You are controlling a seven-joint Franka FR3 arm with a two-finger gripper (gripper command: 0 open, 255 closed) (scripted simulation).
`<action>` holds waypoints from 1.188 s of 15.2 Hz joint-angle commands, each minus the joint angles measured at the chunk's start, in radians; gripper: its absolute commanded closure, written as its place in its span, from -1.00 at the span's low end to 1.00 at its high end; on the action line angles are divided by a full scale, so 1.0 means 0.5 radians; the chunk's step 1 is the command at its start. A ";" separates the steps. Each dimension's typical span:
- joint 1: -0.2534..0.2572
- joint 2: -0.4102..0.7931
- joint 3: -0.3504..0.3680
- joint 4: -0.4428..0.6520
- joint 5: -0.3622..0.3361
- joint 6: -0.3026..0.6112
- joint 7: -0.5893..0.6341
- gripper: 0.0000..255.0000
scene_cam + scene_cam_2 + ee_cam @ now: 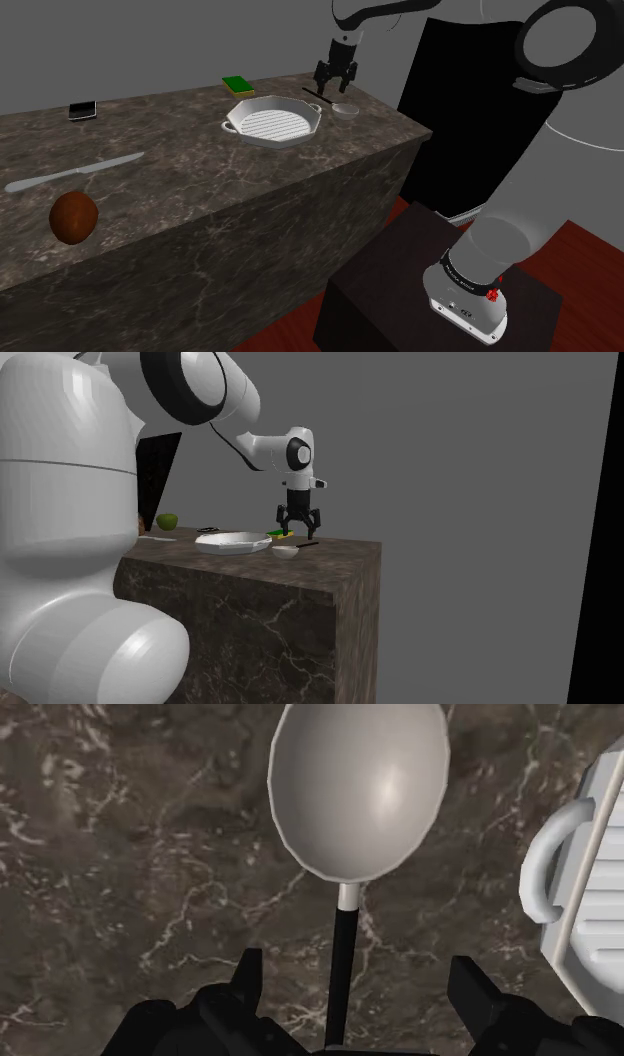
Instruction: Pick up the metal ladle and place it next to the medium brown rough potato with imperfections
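Note:
The ladle lies on the dark marble counter's far right end: a pale round bowl on a thin black handle. My gripper hangs open just above that handle, touching nothing. In the wrist view the ladle's bowl lies ahead and its handle runs back between the spread fingers of the gripper. From the second exterior view the gripper hovers over the ladle. The brown potato sits far off at the counter's near left.
A white ridged pan with handles stands right beside the ladle. A green sponge lies behind it. A knife lies near the potato, and a small dark device at the back. The counter edge is close to the ladle.

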 commanded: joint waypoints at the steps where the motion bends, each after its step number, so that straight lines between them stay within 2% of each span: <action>1: -0.012 0.119 -0.010 0.144 0.021 0.007 0.015 -1.00; 9: -0.004 0.174 -0.003 0.015 0.030 0.192 0.009 -1.00; 16: -0.004 0.175 -0.003 0.016 0.030 0.192 0.009 -1.00; 17: -0.004 0.175 -0.003 0.016 0.030 0.192 0.009 1.00; 18: -0.004 0.175 -0.003 0.016 0.030 0.192 0.009 1.00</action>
